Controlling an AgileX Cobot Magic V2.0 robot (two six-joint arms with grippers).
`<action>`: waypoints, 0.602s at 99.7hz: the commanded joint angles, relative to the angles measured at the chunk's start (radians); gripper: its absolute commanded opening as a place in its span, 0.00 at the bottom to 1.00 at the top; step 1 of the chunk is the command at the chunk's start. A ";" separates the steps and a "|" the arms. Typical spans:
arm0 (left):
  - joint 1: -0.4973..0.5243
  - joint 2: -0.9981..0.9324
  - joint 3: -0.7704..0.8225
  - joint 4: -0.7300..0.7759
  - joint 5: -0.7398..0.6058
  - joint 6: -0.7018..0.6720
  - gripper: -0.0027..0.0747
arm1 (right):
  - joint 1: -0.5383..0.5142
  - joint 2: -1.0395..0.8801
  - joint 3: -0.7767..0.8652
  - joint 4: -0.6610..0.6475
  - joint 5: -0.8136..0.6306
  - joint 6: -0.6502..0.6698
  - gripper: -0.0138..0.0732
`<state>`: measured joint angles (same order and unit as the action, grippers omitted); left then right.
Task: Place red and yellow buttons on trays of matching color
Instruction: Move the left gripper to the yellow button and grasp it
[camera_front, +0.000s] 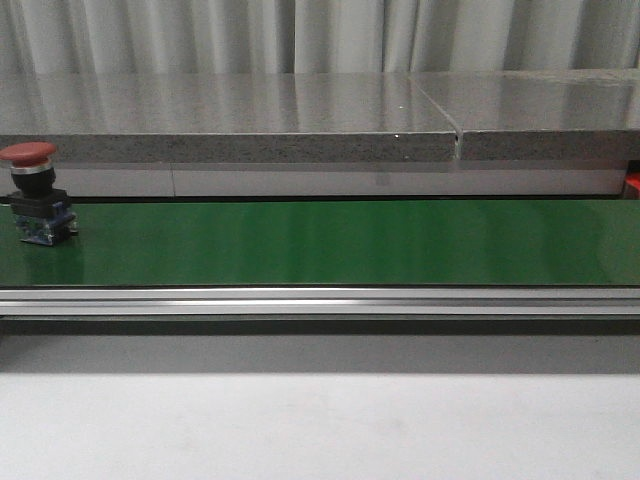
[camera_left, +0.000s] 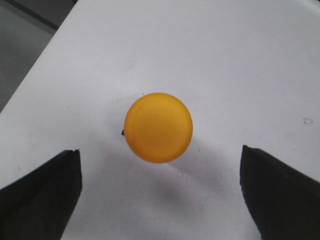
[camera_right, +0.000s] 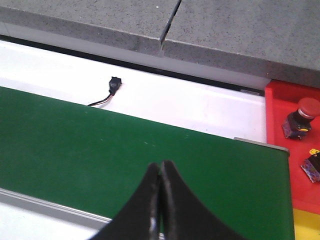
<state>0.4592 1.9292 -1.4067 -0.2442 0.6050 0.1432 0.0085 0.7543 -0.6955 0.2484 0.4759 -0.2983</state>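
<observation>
A yellow button (camera_left: 158, 127) stands on a white surface in the left wrist view, seen from above. My left gripper (camera_left: 160, 165) hangs open over it, its dark fingers (camera_left: 45, 192) wide apart on either side and touching nothing. A red button (camera_front: 33, 195) with a black body stands at the far left of the green belt (camera_front: 350, 245). My right gripper (camera_right: 160, 167) is shut and empty above the belt. Past the belt's end lies the red tray (camera_right: 280, 107) with another red button (camera_right: 301, 118) in it. A strip of the yellow tray (camera_right: 306, 223) shows below the red one.
A grey stone ledge (camera_front: 300, 130) runs behind the belt. An aluminium rail (camera_front: 320, 300) borders the belt's near side, with the white tabletop (camera_front: 320, 420) in front. A small black connector on a wire (camera_right: 114, 85) lies on the white strip beyond the belt.
</observation>
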 joint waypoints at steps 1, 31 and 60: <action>0.002 -0.015 -0.057 -0.012 -0.049 -0.008 0.85 | 0.001 -0.007 -0.027 0.012 -0.074 -0.006 0.08; 0.002 0.076 -0.150 -0.012 -0.049 -0.008 0.84 | 0.001 -0.007 -0.027 0.012 -0.075 -0.006 0.08; 0.002 0.091 -0.159 -0.012 -0.034 -0.008 0.46 | 0.001 -0.007 -0.027 0.012 -0.074 -0.006 0.08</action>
<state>0.4592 2.0742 -1.5320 -0.2442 0.6025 0.1432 0.0085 0.7543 -0.6955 0.2484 0.4759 -0.2983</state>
